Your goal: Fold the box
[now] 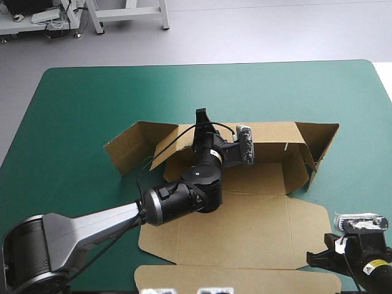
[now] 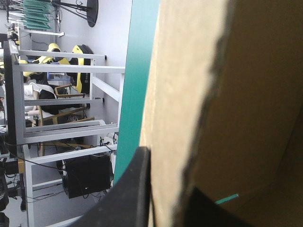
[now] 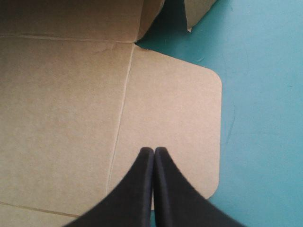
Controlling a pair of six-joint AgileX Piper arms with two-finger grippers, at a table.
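The left gripper (image 1: pixel 201 121) is clamped on the top edge of the back wall (image 1: pixel 269 133) of the box (image 1: pixel 245 226), one black finger on each face of the board, apparently to keep that wall upright while the ends are dealt with. The right gripper (image 3: pixel 154 151) has its fingers pressed together in one point, holding nothing. It hovers over the lid's rounded side flap (image 3: pixel 180 113) near the table's near right corner, probably parked clear or ready to push. The box lies mid-table toward the near edge on the teal-green cover (image 1: pixel 92 98). The left end wall (image 1: pixel 131 146) and the right end wall (image 1: pixel 321 139) splay outward, untucked, and the lid lies flat. Folding looks roughly midway.
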